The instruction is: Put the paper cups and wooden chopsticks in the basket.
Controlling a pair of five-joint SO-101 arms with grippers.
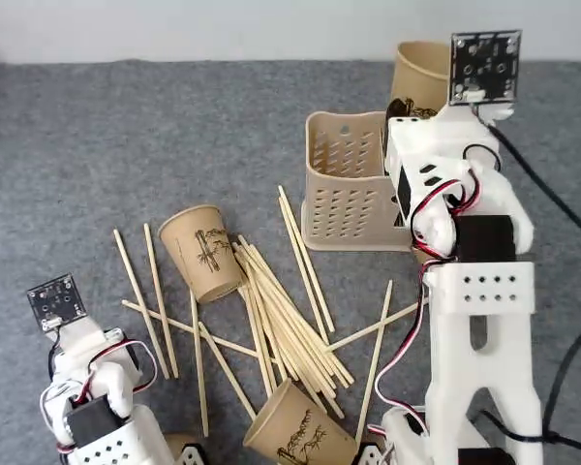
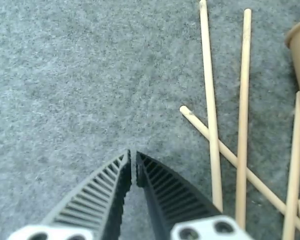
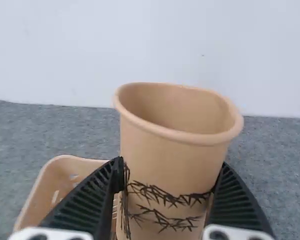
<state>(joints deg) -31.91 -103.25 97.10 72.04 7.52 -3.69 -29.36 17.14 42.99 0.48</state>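
Note:
My right gripper (image 3: 170, 172) is shut on an upright paper cup (image 3: 176, 145) and holds it over the far right side of the beige perforated basket (image 1: 341, 189); the high view shows that held cup (image 1: 421, 76) above the basket's back corner. A second cup (image 1: 203, 252) lies on its side on the grey mat. A third cup (image 1: 298, 433) lies near the front edge. Several wooden chopsticks (image 1: 283, 312) are scattered between them. My left gripper (image 2: 133, 156) is shut and holds nothing, low over bare mat, with chopsticks (image 2: 210, 100) just beside it.
The grey mat (image 1: 97, 145) covers the table, with open room at the left and back. The right arm's white base (image 1: 484, 349) stands at the front right. A pale wall runs behind the table.

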